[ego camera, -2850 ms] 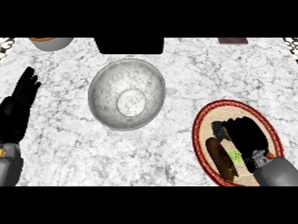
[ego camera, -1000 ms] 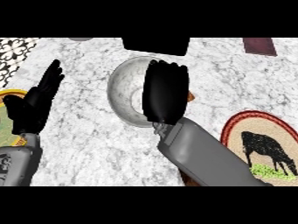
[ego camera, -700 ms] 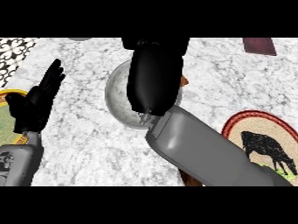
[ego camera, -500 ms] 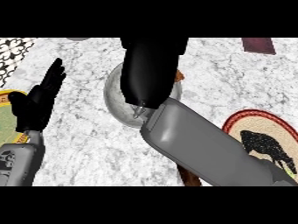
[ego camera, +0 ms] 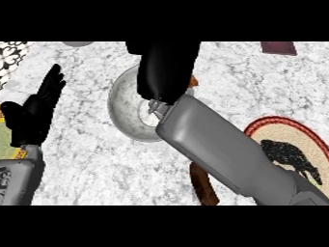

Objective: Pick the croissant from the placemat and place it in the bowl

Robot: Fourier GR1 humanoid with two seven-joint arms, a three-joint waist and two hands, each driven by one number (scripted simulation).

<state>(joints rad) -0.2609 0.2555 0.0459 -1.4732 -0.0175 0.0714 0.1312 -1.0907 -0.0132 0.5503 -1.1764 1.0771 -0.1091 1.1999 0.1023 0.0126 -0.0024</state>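
Nearest you, the placemat [ego camera: 288, 130] at lower right shows no croissant on its visible part, and your left hand [ego camera: 35, 113] rests at the left, spread with fingers up. Farther out, your right hand [ego camera: 168, 67] hangs over the bowl [ego camera: 128, 108], back to the camera, so you cannot tell its grip. A brown sliver at its right edge is likely the croissant [ego camera: 192, 83]. Centre over the bowl's hollow, lower, then let go.
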